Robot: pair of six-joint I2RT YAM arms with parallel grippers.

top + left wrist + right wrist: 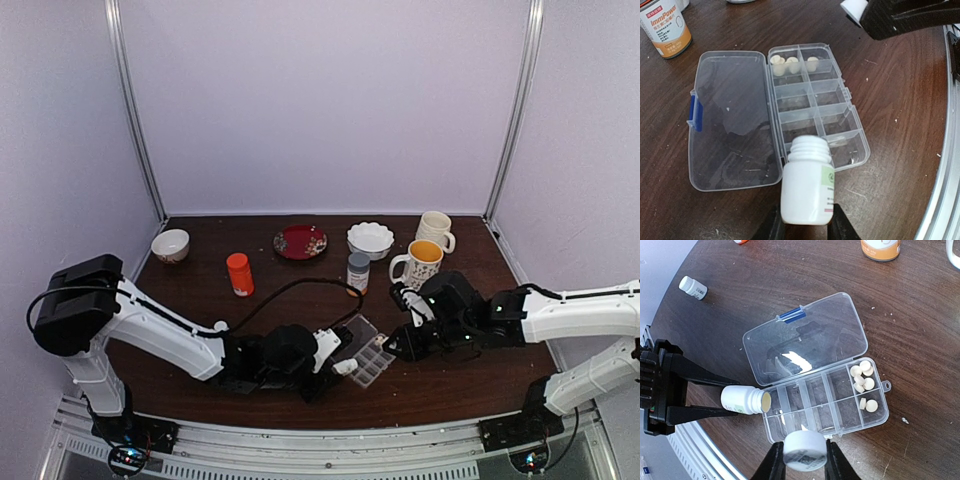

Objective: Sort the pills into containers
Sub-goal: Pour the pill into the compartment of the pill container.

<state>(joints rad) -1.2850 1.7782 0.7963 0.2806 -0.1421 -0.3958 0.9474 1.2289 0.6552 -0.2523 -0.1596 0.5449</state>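
1. The left claw [807, 222] is clamped on the body of a white bottle [807, 192]. The bottle is uncapped, and its open mouth points at the near end of the organiser box [860, 145].
2. In the right wrist view something tan-yellow shows inside that mouth, which sits just at the box's end wall.
3. The organiser lies open on the dark wooden table [890, 75]. Its clear lid [732, 120] is folded flat beside the compartments, with the blue latch [694, 112] on the outer edge.
4. The pills [862, 375] are pale round tablets. They lie in the two compartments at the end farthest from the white bottle, about six in one and two in the one beside it.
5. The right claw [804, 457] is closed on a small white round object [805, 449] with print on its side, held at the box's long edge. I cannot tell whether it is a cap or a bottle.
6. An orange-labelled bottle [666, 29] stands beyond the lid.
7. A small white labelled bottle [692, 287] lies on its side, well apart from the box.
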